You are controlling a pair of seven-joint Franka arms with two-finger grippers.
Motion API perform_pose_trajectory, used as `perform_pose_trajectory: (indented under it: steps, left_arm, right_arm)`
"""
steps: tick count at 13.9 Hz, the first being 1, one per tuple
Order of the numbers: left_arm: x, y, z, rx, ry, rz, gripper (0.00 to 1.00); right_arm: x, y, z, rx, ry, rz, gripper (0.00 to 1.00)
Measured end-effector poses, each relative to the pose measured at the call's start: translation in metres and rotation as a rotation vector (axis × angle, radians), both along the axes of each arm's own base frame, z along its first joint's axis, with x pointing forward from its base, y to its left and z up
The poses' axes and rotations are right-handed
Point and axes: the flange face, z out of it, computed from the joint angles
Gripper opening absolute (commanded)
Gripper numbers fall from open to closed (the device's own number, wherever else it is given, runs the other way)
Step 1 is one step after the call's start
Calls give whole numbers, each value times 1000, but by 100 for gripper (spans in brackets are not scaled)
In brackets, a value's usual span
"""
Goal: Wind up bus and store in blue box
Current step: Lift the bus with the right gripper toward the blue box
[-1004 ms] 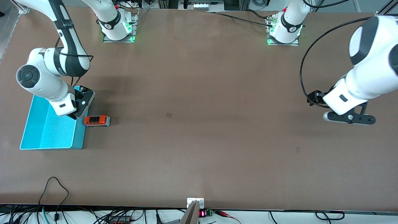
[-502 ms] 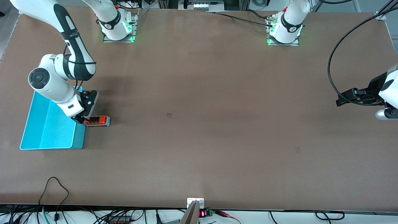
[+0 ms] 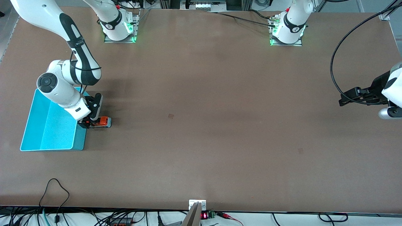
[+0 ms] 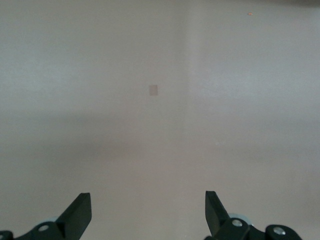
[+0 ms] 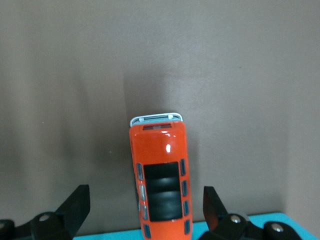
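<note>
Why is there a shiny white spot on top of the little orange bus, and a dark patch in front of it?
Right wrist view: the small orange-red toy bus has a glossy roof that reflects an overhead light as a glare spot, and a soft shadow darkens the brown table ahead of it. Front view: similar blurry shadows lie beside the arm.

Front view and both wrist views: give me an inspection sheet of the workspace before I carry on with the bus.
Surface: brown table, a few small dark marks.
Job's things: bus upright on the table beside the blue box, outside it; nothing seen in the box.
Clutter: nothing seen.
Grippers: right gripper open, fingers straddling the bus, not closed on it. Left gripper open, waits over bare table at the left arm's end.
Cables: black cable loops from the left arm; loose leads along the table's near edge.
Surroundings: arm bases lit green.
</note>
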Motion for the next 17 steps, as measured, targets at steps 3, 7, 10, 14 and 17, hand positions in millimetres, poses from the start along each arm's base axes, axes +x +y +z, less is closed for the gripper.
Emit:
perform_pose_trajectory:
  steps: [3,7,10,14,17]
  left_arm:
    - [-7,-6,-2,13,-32,-3,100]
    - [-22,15,-9,31,-53,21,100]
    - [-25,30,-6,37,-57,23,100]
    - [-27,29,-4,37,-55,20,100]
    - [-33,30,4,37,-60,24,100]
  right_arm:
    - [-2,0,-11,0,14,4,100]
    - [-1,0,-18,1,1,6,13]
    - [5,5,-12,3,-19,9,0]
    - [8,44,-7,42,-37,-145,0]
    - [15,89,15,98,-43,-422,0]
